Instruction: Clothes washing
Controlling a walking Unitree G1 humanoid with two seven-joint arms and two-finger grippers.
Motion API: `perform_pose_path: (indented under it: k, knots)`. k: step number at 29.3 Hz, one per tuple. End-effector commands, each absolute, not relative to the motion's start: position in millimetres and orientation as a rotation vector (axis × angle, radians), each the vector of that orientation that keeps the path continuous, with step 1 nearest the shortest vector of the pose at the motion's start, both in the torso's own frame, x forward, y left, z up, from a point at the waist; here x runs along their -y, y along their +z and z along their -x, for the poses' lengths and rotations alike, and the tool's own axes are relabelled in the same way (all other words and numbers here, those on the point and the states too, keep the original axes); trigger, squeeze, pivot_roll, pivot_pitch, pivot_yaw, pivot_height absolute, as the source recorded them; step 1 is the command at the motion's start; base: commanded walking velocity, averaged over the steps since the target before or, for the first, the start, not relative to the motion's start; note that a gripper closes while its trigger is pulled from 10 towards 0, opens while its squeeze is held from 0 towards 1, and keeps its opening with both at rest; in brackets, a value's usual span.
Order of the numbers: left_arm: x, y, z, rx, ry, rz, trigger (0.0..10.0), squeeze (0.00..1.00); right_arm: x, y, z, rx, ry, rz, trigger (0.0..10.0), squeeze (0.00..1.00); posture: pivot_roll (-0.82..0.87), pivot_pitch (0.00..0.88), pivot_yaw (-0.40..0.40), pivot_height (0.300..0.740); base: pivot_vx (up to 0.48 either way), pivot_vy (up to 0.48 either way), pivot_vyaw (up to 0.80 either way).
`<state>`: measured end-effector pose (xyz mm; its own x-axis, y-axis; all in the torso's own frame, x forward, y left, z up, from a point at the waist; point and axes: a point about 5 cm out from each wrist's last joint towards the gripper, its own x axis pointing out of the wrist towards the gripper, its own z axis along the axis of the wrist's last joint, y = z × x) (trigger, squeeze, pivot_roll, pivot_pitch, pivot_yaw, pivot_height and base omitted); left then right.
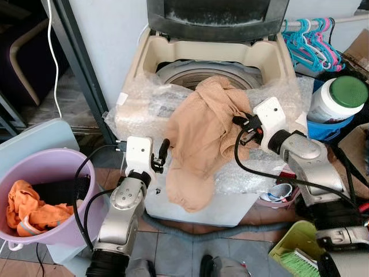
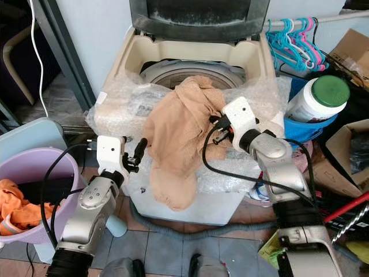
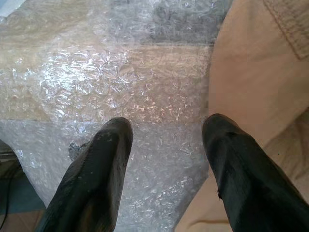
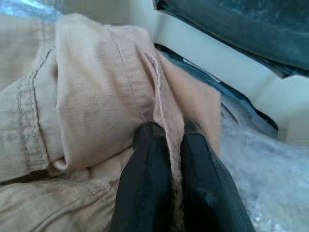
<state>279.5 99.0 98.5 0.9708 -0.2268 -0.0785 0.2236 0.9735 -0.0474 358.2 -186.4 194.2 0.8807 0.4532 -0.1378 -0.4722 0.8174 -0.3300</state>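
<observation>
The left gripper (image 1: 163, 154) hangs released just beside the tan garment (image 1: 204, 135), likely ready to gather its dangling hem. Beyond it, the right gripper (image 4: 170, 145) pinches a fold, holding it draped over the washing machine (image 1: 167, 57) rim toward the drum.

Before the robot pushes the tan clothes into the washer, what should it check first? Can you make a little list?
1. Washer lid up, drum reachable: ok.
2. Right end effector pinching the tan garment: ok, fingers shut on a fold of cloth.
3. Left end effector free to help: ok, fingers open over the bubble wrap, right beside the garment's edge but holding nothing.
4. Garment all inside the drum: not ok, most of it drapes over the washer's front edge.
5. Drum empty of other things: cannot tell, the garment hides part of the opening.
6. More laundry waiting: ok, an orange cloth sits in the purple bucket.
</observation>
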Motion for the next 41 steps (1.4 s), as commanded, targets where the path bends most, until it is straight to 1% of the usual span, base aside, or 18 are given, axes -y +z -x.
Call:
perform_pose_path:
  k: [1, 7, 12, 13, 14, 18, 21, 25, 26, 27, 28, 29, 32, 33, 36, 38, 40, 41]
  knots:
    - [-98.5, 98.8, -280.0, -0.083, -0.217, 0.033, 10.0, 0.00, 195.5, 216.3, -364.7, 0.015, 0.454, 0.367, 0.0, 0.00, -0.08, 0.076, -0.012, 0.740, 0.000, 0.000, 0.00]
    - [-101.4, 98.4, -276.7, -0.083, -0.200, 0.031, 10.0, 0.00, 187.5, 242.6, -384.6, 0.058, 0.477, 0.391, 0.0, 0.00, -0.06, 0.083, -0.020, 0.740, 0.000, 0.000, 0.00]
    - [-105.9, 98.5, -272.8, -0.086, -0.182, 0.024, 10.0, 0.00, 173.0, 280.7, -407.8, 0.137, 0.435, 0.353, 0.0, 0.00, -0.04, 0.096, -0.032, 0.740, 0.000, 0.000, 0.00]
    - [-108.0, 98.2, -272.2, -0.088, -0.173, 0.021, 10.0, 0.00, 166.6, 300.5, -414.0, 0.196, 0.382, 0.349, 0.0, 0.00, -0.03, 0.100, -0.036, 0.740, 0.000, 0.000, 0.00]
    - [-108.0, 98.2, -272.2, -0.088, -0.173, 0.021, 10.0, 0.00, 166.6, 300.5, -414.0, 0.196, 0.382, 0.349, 0.0, 0.00, -0.03, 0.100, -0.036, 0.740, 0.000, 0.000, 0.00]
    - [-108.3, 98.3, -269.3, -0.092, -0.161, 0.020, 10.0, 0.00, 155.8, 366.8, -416.2, 0.458, 0.162, 0.307, 0.0, 0.00, -0.01, 0.114, -0.045, 0.740, 0.000, 0.000, 0.00]
    - [-107.9, 98.9, -268.6, -0.091, -0.158, 0.019, 10.0, 0.00, 157.5, 372.3, -416.4, 0.481, 0.083, 0.314, 0.0, 0.00, 0.00, 0.115, -0.048, 0.740, 0.000, 0.000, 0.00]
    - [-109.7, 100.3, -268.1, -0.090, -0.146, 0.018, 10.0, 0.00, 155.8, 363.1, -421.0, 0.420, 0.014, 0.425, 0.0, 0.00, 0.01, 0.116, -0.053, 0.740, 0.000, 0.000, 0.00]
    - [-110.2, 100.1, -267.7, -0.091, -0.145, 0.018, 10.0, 0.00, 155.6, 352.8, -423.5, 0.367, 0.020, 0.435, 7.5, 0.00, 0.01, 0.116, -0.053, 0.740, 0.000, 0.000, 0.00]
    - [-110.6, 99.7, -267.1, -0.093, -0.143, 0.017, 10.0, 0.00, 154.8, 326.8, -428.0, 0.234, 0.062, 0.442, 10.0, 1.00, 0.01, 0.115, -0.053, 0.740, 0.000, 0.000, 0.00]
    - [-110.5, 99.5, -267.0, -0.095, -0.144, 0.016, 10.0, 0.00, 156.3, 301.0, -430.0, 0.103, 0.100, 0.459, 10.0, 1.00, 0.01, 0.114, -0.051, 0.740, 0.000, 0.000, 0.00]
    - [-110.3, 99.5, -267.3, -0.096, -0.144, 0.016, 10.0, 0.00, 157.5, 288.2, -430.0, 0.042, 0.123, 0.452, 10.0, 1.00, 0.01, 0.113, -0.050, 0.740, 0.000, 0.000, 0.00]
    - [-109.6, 99.8, -268.9, -0.096, -0.147, 0.015, 10.0, 0.00, 155.4, 261.9, -428.0, -0.072, 0.228, 0.445, 10.0, 1.00, 0.01, 0.110, -0.047, 0.740, 0.000, 0.000, 0.00]
    - [-109.2, 100.2, -270.1, -0.095, -0.150, 0.015, 10.0, 0.00, 158.1, 255.8, -427.1, -0.081, 0.236, 0.482, 10.0, 1.00, 0.00, 0.106, -0.043, 0.740, 0.000, 0.000, 0.00]
    - [-108.4, 100.8, -271.3, -0.093, -0.156, 0.015, 10.0, 0.00, 164.3, 258.3, -426.5, -0.052, 0.233, 0.505, 10.0, 1.00, 0.00, 0.102, -0.039, 0.740, 0.000, 0.000, 0.00]
    - [-107.5, 101.3, -272.6, -0.090, -0.162, 0.015, 10.0, 0.00, 169.6, 277.5, -426.0, 0.059, 0.235, 0.476, 10.0, 1.00, -0.01, 0.097, -0.036, 0.740, 0.000, 0.000, 0.00]
    - [-107.4, 101.4, -273.0, -0.090, -0.163, 0.015, 10.0, 0.00, 171.3, 283.3, -425.5, 0.089, 0.238, 0.468, 10.0, 1.00, -0.01, 0.096, -0.035, 0.740, 0.000, 0.000, 0.00]
    - [-107.3, 101.5, -273.7, -0.089, -0.163, 0.015, 10.0, 0.00, 173.4, 295.4, -423.2, 0.154, 0.292, 0.422, 10.0, 1.00, -0.01, 0.092, -0.034, 0.740, 0.000, 0.000, 0.00]
